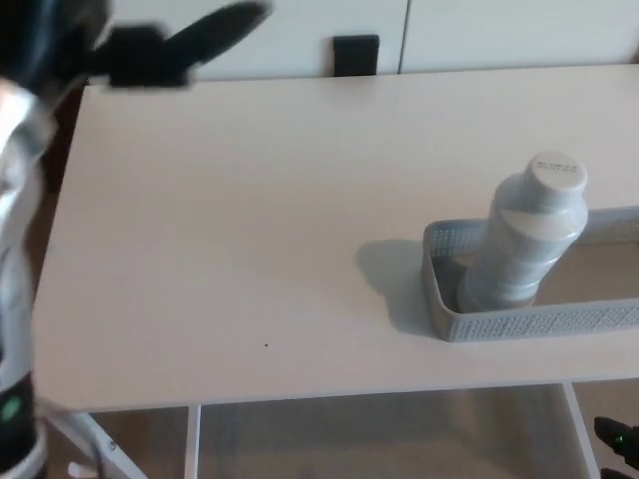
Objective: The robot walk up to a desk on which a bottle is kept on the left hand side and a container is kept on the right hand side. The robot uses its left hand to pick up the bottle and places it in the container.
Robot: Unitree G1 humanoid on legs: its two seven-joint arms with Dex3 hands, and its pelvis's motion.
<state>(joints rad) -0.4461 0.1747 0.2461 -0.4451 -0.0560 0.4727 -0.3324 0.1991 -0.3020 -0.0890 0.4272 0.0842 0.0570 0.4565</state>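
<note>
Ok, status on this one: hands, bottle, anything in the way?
Left hand up at far left, blurred, holding nothing. Right hand partly in view at the lower right edge. Bottle upright in the left end of the container. Desk unobstructed.

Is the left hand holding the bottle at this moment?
No, the bottle stands alone inside the container, and the left hand is far away at the desk's far left corner.

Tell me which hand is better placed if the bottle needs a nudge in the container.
Right, probably. The right hand, partly in view, is nearer the container; the left is open, at the desk's far left corner. The bottle stands upright in the container.
</note>
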